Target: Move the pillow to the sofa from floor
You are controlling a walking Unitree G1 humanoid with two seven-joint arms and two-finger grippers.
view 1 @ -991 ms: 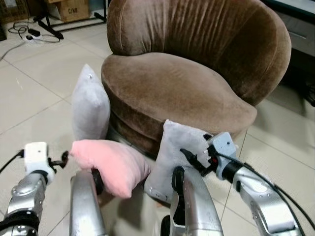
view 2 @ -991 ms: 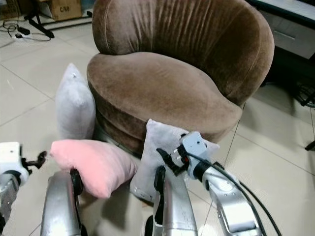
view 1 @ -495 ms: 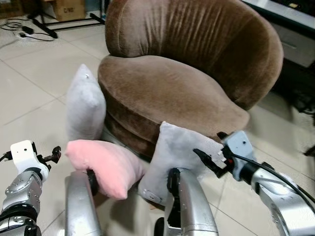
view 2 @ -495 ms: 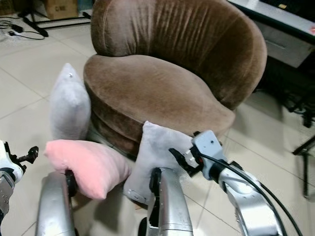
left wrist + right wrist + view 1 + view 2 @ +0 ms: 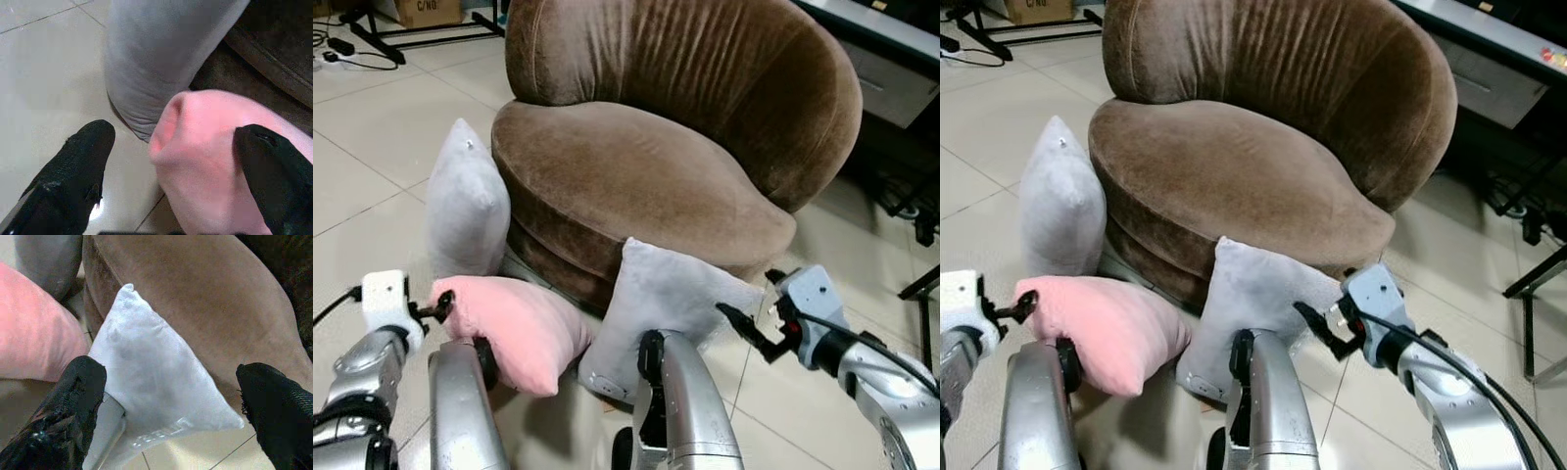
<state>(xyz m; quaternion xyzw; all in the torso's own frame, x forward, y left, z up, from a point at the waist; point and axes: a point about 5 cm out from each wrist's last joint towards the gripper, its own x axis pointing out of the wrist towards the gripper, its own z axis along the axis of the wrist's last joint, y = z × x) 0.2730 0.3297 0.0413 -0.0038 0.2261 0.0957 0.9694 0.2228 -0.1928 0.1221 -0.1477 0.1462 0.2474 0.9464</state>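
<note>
While three pillows sit on the tiled floor (image 5: 372,186) against the base of the brown sofa (image 5: 636,176), none of them lies on its seat. The pink pillow (image 5: 519,328) lies on its side in front of the sofa, its near corner at the left gripper (image 5: 171,147). In the left wrist view that corner sits between the two black fingers (image 5: 78,166), which are spread wide; one finger rests against the pink fabric on the far side and the other stands apart from it over the tile, so the pincer is open and not clamped. Just beyond the pink pillow a grey pillow (image 5: 465,206) stands upright, leaning on the sofa's left flank. A second grey pillow (image 5: 666,304) leans against the sofa's front edge, just beside the pink one.

The right gripper (image 5: 171,396) hovers near the right corner of this second grey pillow. Its wrist view shows both black fingers (image 5: 73,406) spread far apart, with the pale pillow lying between them and the velvet sofa front behind it; the pincer is open and grips nothing.

Both silver arms reach forward from the bottom of the head view, with black cables trailing from each wrist. At the far left, beyond the sofa, a cardboard box (image 5: 426,10) sits on the floor, and a dark cabinet (image 5: 891,59) stands behind the sofa on the right
</note>
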